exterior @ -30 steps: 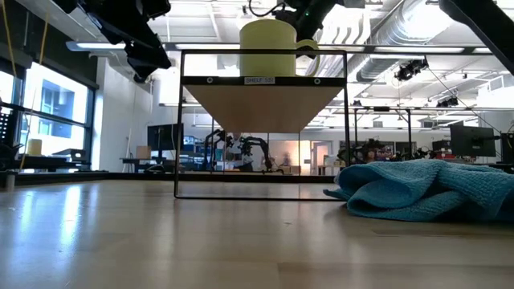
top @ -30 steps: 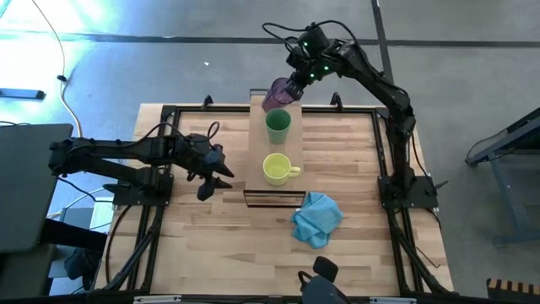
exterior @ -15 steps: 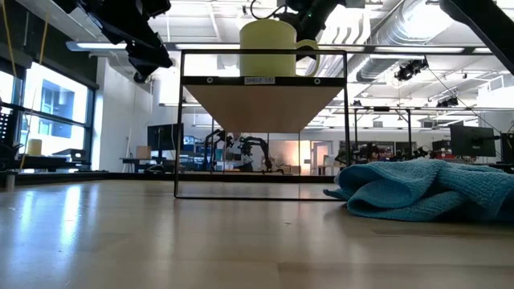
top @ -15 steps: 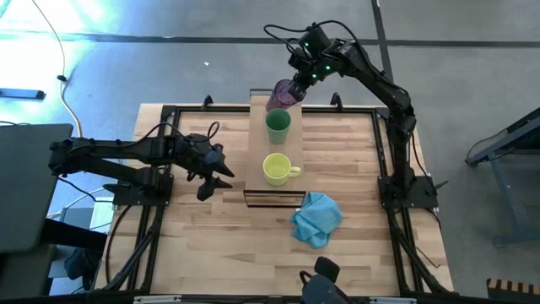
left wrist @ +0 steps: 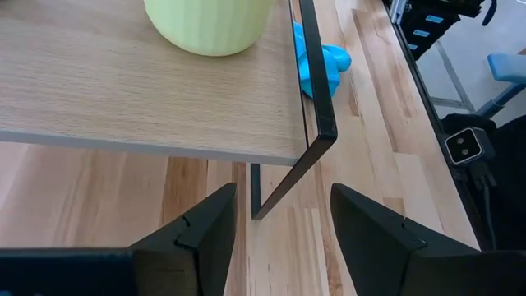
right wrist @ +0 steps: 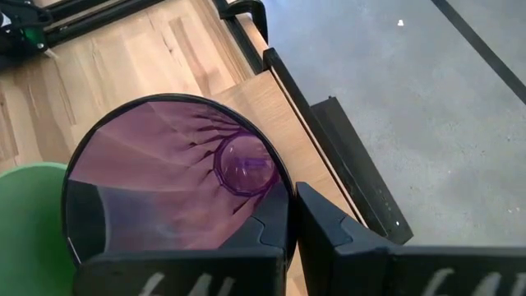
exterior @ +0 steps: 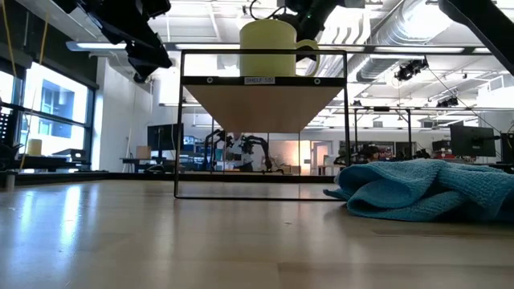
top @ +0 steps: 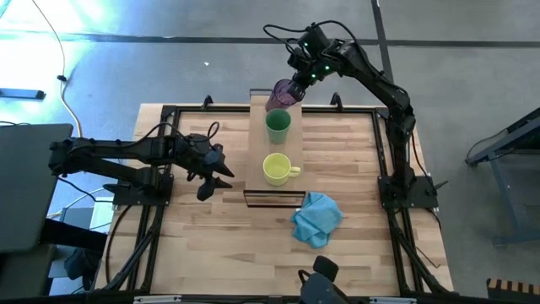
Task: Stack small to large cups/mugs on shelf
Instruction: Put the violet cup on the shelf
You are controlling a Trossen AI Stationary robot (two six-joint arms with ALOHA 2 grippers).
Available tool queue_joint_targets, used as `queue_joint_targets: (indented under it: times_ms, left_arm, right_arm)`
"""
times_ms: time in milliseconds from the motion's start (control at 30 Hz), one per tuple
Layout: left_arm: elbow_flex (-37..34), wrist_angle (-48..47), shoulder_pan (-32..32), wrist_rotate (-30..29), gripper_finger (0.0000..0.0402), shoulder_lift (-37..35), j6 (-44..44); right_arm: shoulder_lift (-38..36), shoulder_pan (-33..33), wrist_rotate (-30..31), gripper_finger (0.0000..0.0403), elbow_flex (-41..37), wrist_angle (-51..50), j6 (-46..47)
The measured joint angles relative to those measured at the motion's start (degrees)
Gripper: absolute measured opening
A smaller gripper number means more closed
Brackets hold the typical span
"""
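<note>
The translucent purple tumbler (top: 281,94) is at the far end of the shelf (top: 274,196), tilted, in my right gripper (top: 292,86), which is shut on it. The right wrist view looks down into the tumbler (right wrist: 177,173). The green cup (top: 278,125) stands on the board just near of it, and the yellow mug (top: 276,169) stands nearer still, handle to the right. In the low view the mug (exterior: 269,48) hides the other two. My left gripper (top: 210,180) hovers open left of the shelf's near end, touching nothing. My right gripper pinches the tumbler's wall at the rim (right wrist: 282,193), one finger (right wrist: 267,232) inside and one finger (right wrist: 333,226) outside. It reaches in from above and from the far right. The tumbler hangs tilted, mouth up. Whether its base touches the board, I cannot tell.
A crumpled blue cloth (top: 316,218) lies on the tabletop right of the shelf's near end. The left wrist view shows the shelf's dark frame corner (left wrist: 316,136) just ahead of my left gripper (left wrist: 283,191). Black rails edge the table.
My right gripper has carried the tumbler slightly toward the table's right over the shelf's far end, then kept still. Nothing else has moved.
</note>
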Motion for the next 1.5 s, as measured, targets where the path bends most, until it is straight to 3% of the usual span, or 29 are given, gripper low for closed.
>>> queue_joint_targets:
  times_ms: [933, 1500]
  left_arm:
    - [0.00, -0.28, 0.02, 0.01, 0.0184, 0.00, -0.65]
    - [0.00, -0.28, 0.00, 0.01, 0.0184, 0.00, -0.65]
  right_arm:
    - [0.00, -0.37, -0.10, 0.0000, 0.04, -1.10, -0.11]
    - [0.02, -0.39, -0.75, 0.0025, 0.04, 0.13, -0.55]
